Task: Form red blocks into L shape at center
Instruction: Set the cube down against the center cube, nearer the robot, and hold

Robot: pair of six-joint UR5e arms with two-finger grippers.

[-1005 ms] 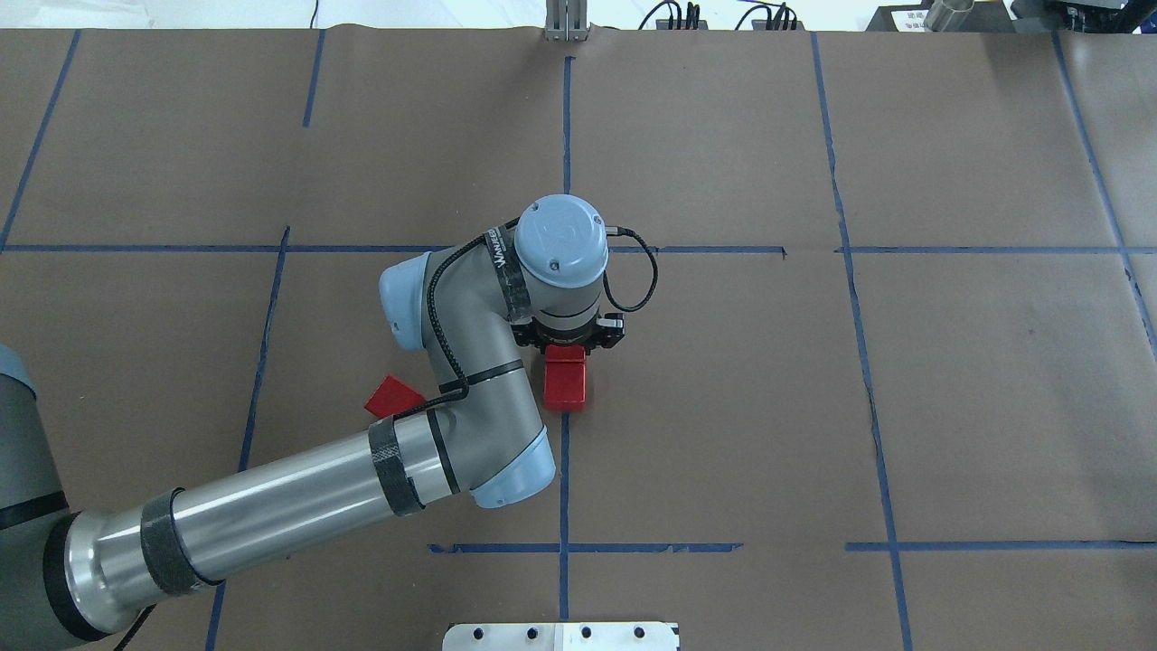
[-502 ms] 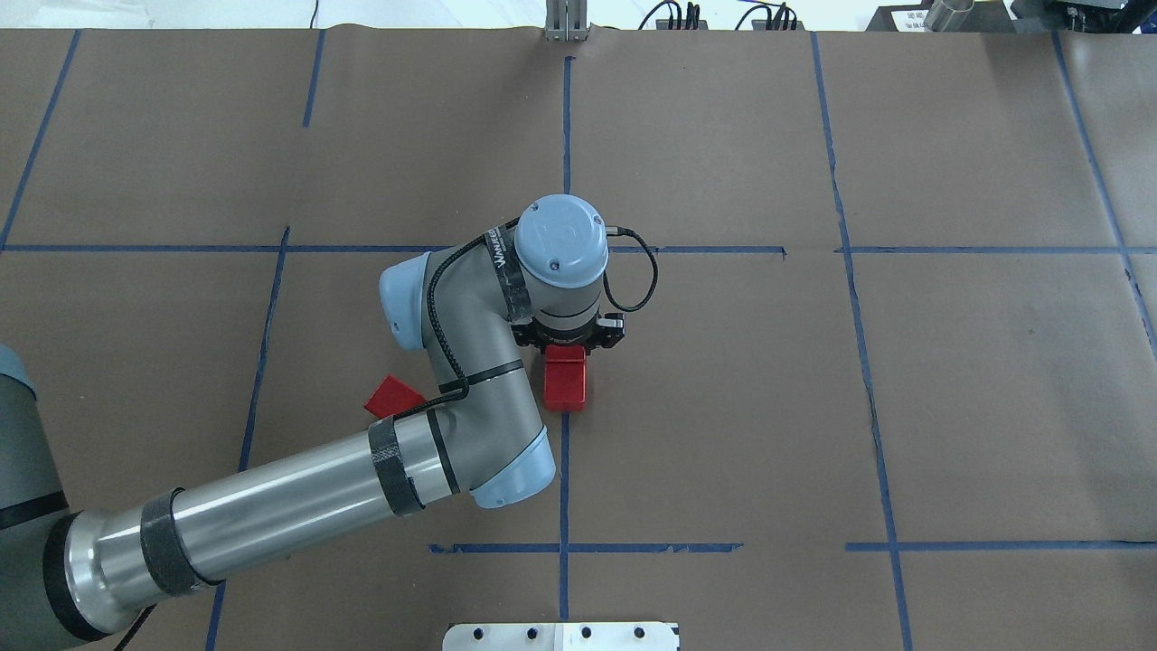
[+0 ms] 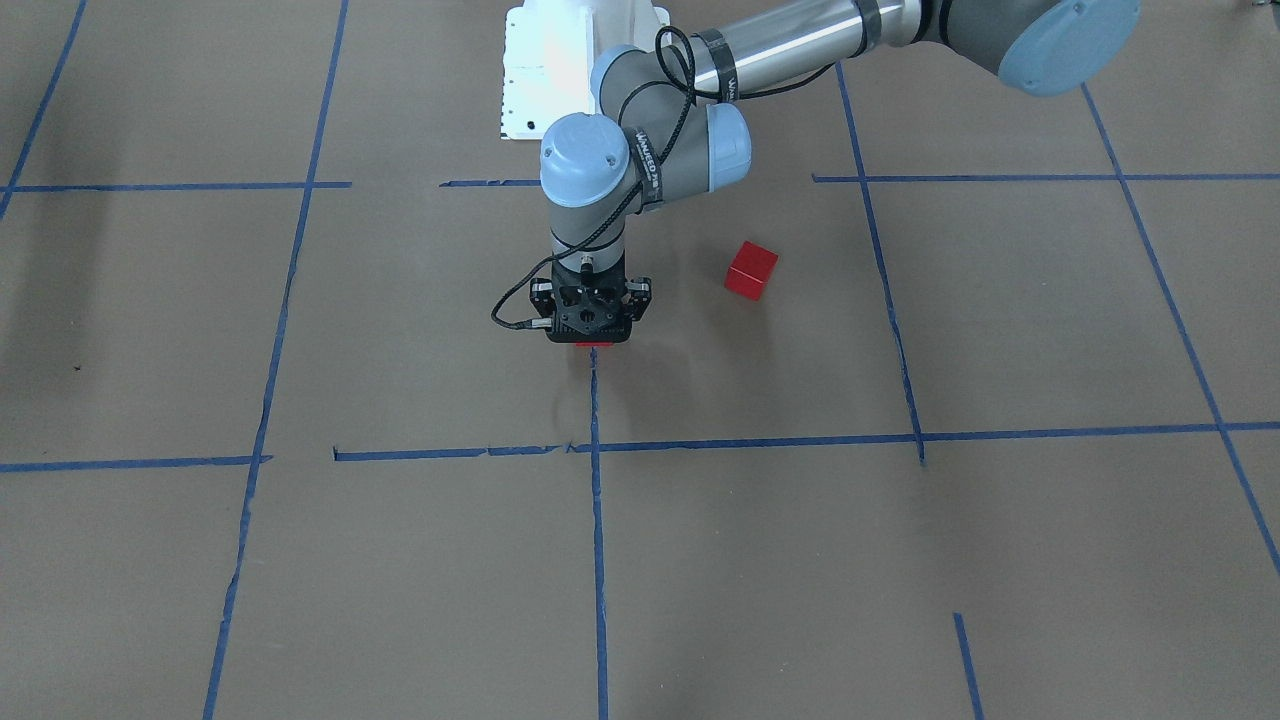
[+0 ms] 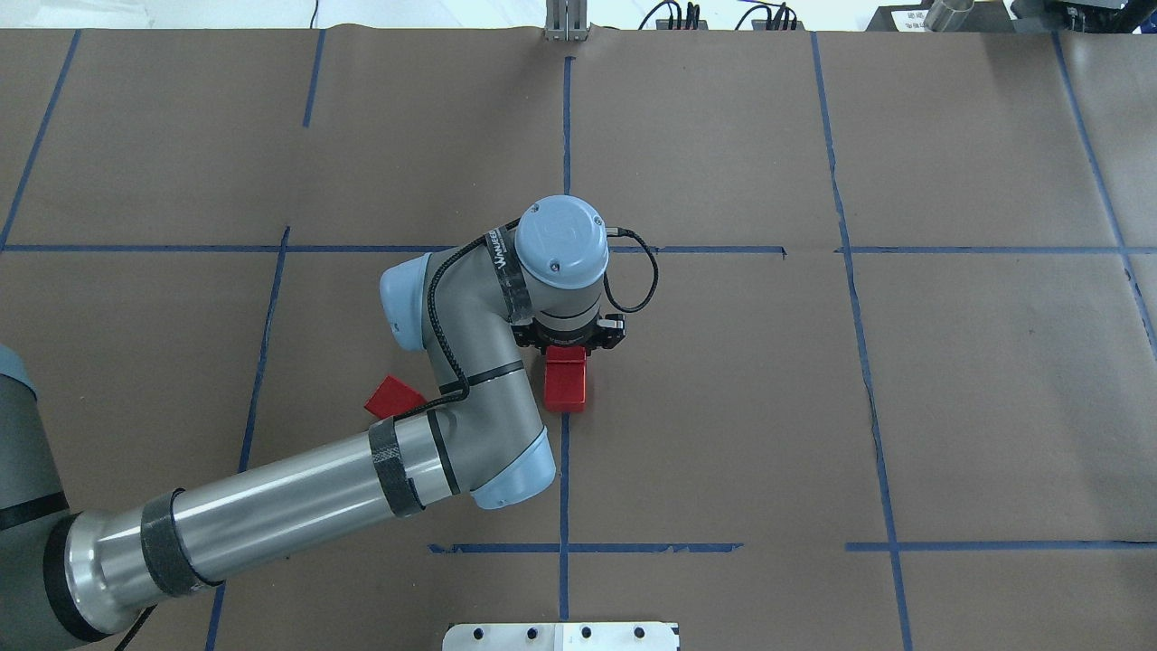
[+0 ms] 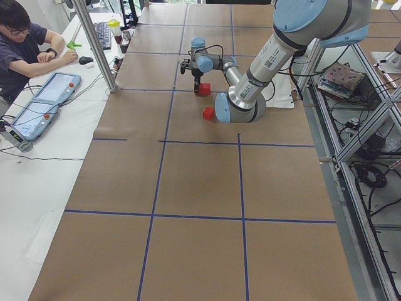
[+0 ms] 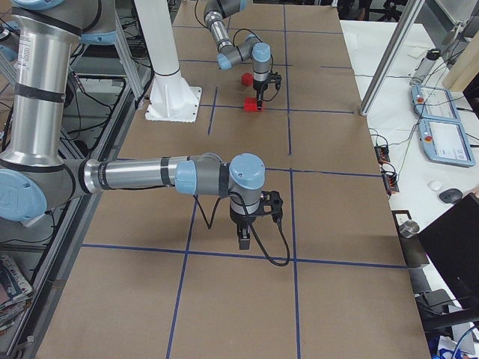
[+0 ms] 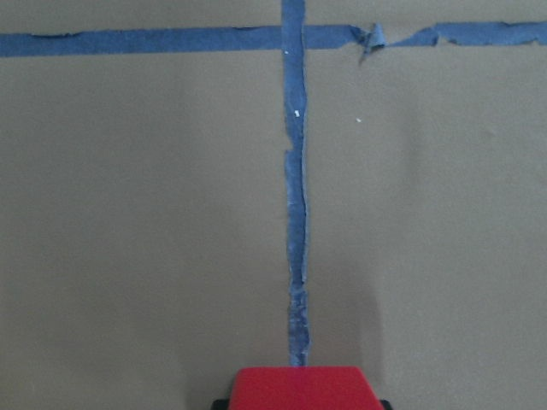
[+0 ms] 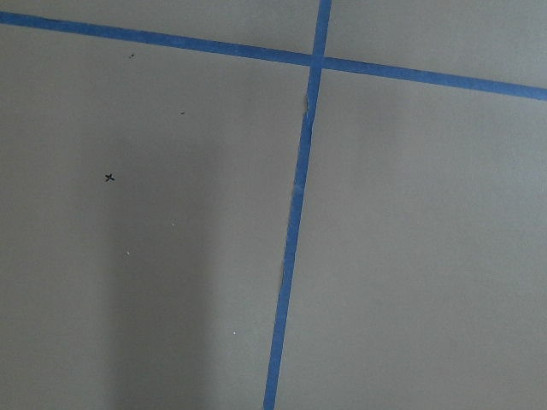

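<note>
My left gripper (image 4: 567, 353) points straight down at the table's centre and is shut on a red block (image 7: 299, 389); dark fingertips flank the block in the left wrist view. A second red block (image 4: 565, 389) lies against it on the robot's side, in line along the blue centre tape. Only a red sliver (image 3: 594, 344) shows under the gripper in the front view. The third red block (image 4: 390, 395) lies apart and turned, partly under my left forearm; it shows whole in the front view (image 3: 751, 270). My right gripper (image 6: 243, 238) hangs over the table far off; I cannot tell whether it is open.
Brown paper with blue tape lines (image 4: 565, 470) covers the table. The white robot base (image 3: 560, 70) is at the near edge. My left forearm (image 4: 271, 515) crosses the near left. An operator (image 5: 25, 44) sits beside the table with tablets.
</note>
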